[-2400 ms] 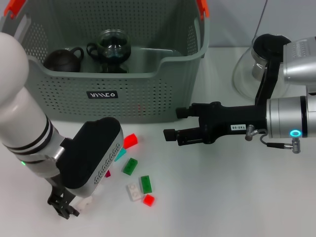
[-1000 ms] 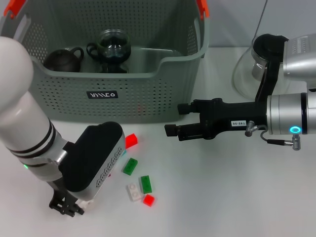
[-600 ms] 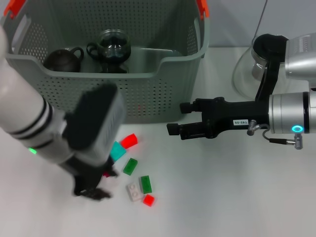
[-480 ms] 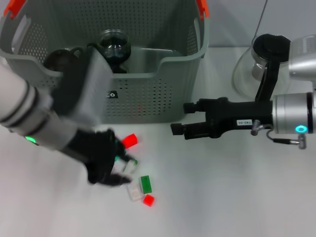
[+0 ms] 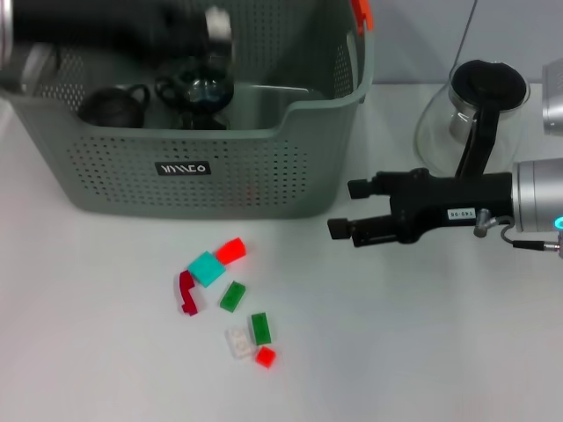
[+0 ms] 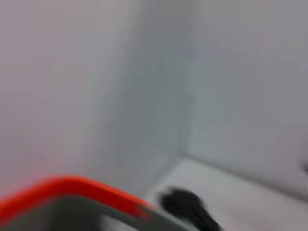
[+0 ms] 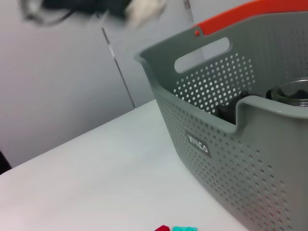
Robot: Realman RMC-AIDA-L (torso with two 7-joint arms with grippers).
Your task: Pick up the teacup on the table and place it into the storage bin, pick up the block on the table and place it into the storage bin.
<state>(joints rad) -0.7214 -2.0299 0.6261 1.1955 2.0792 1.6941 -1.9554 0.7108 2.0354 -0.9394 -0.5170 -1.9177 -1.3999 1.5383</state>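
Observation:
The storage bin point(image 5: 264, 167) stands at the back left, and a glass teacup point(image 5: 199, 91) and a dark brown teacup point(image 5: 110, 105) sit inside it. Several small blocks lie on the table in front: red point(image 5: 230, 251), teal point(image 5: 208, 268), green point(image 5: 232, 296) and white point(image 5: 237, 341). My left gripper point(image 5: 207, 26) is a dark blur above the bin. In the right wrist view the left gripper point(image 7: 130, 7) carries a white block point(image 7: 147, 7) at its tip. My right gripper point(image 5: 350, 209) hovers open and empty to the right of the bin.
A glass kettle point(image 5: 471, 110) with a black lid stands at the back right, behind my right arm. The bin's orange handle clip point(image 6: 72, 190) shows in the left wrist view. The bin's wall point(image 7: 226, 159) fills the right wrist view's lower right.
My left arm rose from the table's front left and swung up over the bin; the white block by its fingers has left the table. My right gripper drew back to the right.

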